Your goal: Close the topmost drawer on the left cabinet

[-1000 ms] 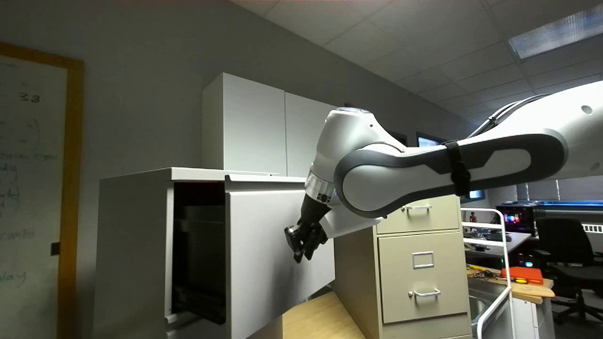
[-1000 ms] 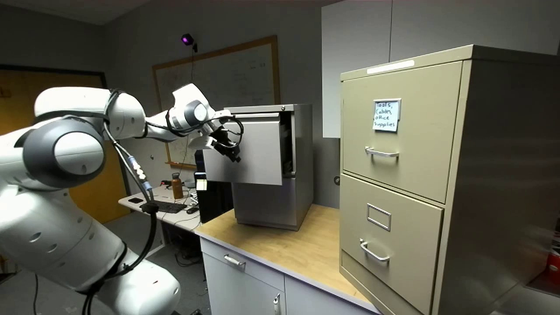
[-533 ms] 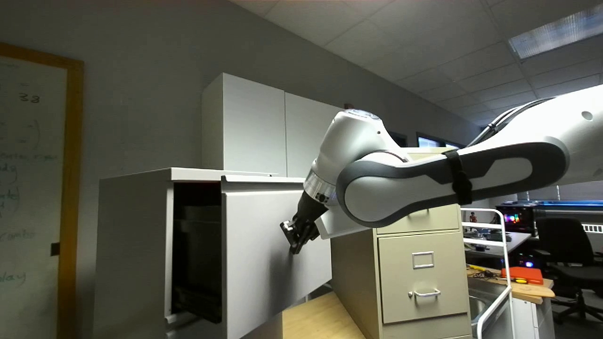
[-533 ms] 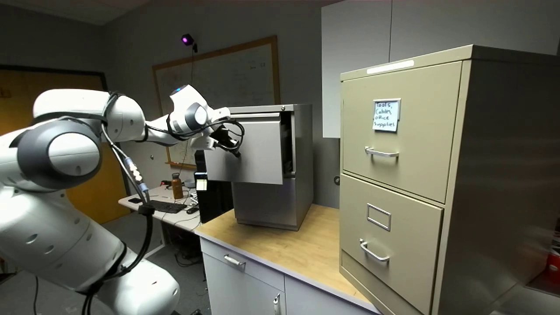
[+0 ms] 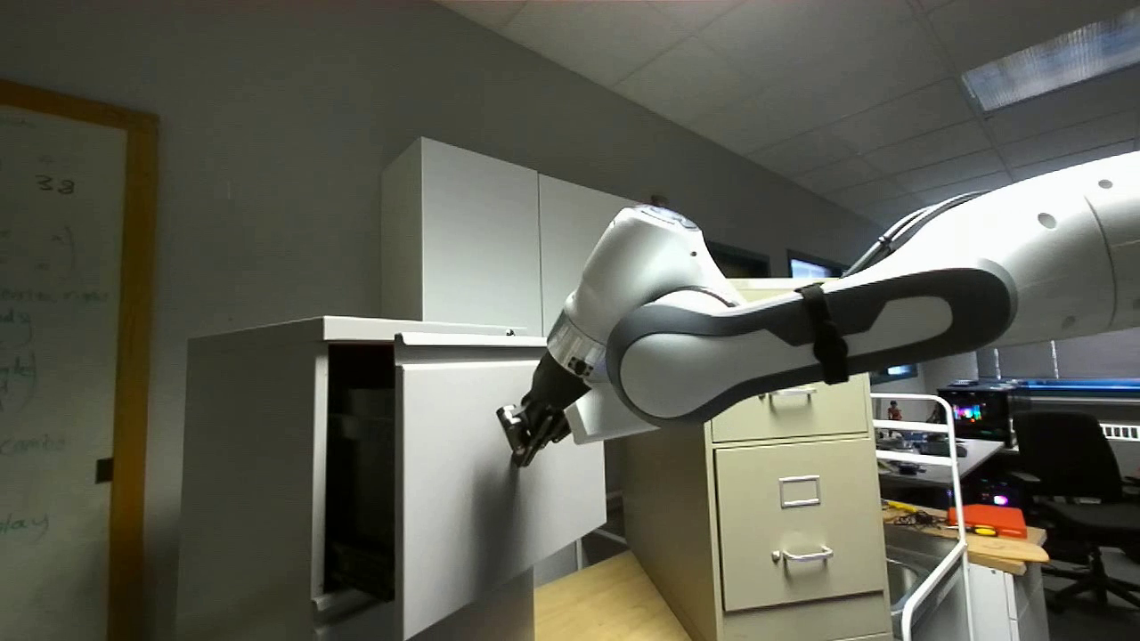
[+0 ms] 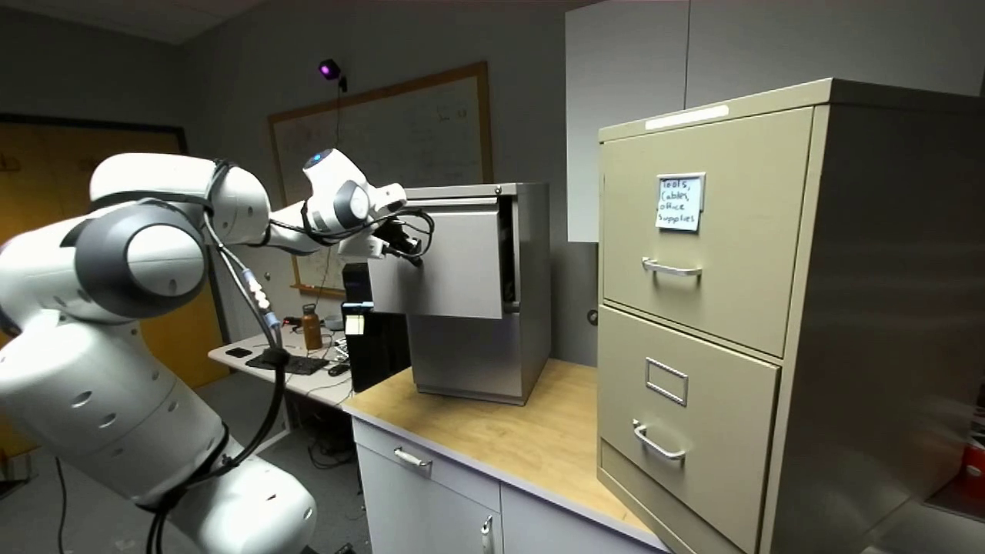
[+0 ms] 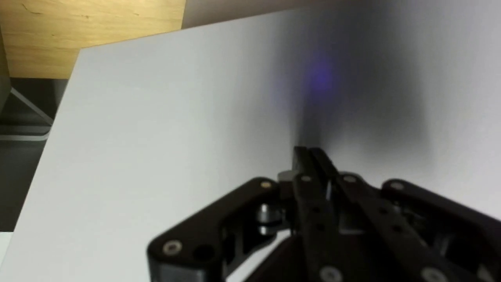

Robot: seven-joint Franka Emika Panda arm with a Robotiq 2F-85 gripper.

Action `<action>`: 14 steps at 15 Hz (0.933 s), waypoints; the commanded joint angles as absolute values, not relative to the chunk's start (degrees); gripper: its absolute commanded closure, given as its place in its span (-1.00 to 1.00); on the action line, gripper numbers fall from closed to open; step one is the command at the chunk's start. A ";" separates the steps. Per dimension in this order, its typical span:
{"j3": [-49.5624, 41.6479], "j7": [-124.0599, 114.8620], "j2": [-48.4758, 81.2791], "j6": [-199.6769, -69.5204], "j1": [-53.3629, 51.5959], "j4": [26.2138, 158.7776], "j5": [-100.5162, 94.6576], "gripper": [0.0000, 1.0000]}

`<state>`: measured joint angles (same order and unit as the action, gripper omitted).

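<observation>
Left cabinet (image 5: 254, 476): pale grey, boxy.
Topmost drawer (image 5: 494, 509): part-way out of it; calls, I judge, for a straight, even push until flush.
Claw (image 5: 520, 459): from where I stand, fingers together, nothing held, tips apparently against the drawer front; best to press near mid-panel.

My gripper (image 7: 308, 150): matt-looking, plastic or metal, can't tell which; screw heads (image 7: 172, 247) on it shiny metal. Topmost drawer (image 5: 472, 490) ahead of my gripper: smooth painted metal, satin sheen. Left cabinet (image 6: 536, 300) beyond it: same smooth metal look. Filing cabinet (image 6: 739, 308) off to the side: painted metal, handles (image 6: 671, 269) polished, label (image 6: 680, 204) paper. Worktop (image 6: 539, 440) below the gripper: grained wood, low sheen. My arm (image 5: 712, 369) behind the gripper: smooth, glossy, plastic-looking.
</observation>
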<state>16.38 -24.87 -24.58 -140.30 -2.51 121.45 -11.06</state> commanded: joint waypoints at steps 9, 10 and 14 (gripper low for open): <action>20.00 -23.54 -0.90 -137.77 -6.55 94.31 -16.72 0.86; 19.69 -23.55 1.25 -137.37 -7.41 91.78 -17.73 0.86; 17.66 -22.72 8.12 -135.35 -11.01 82.62 -19.33 0.86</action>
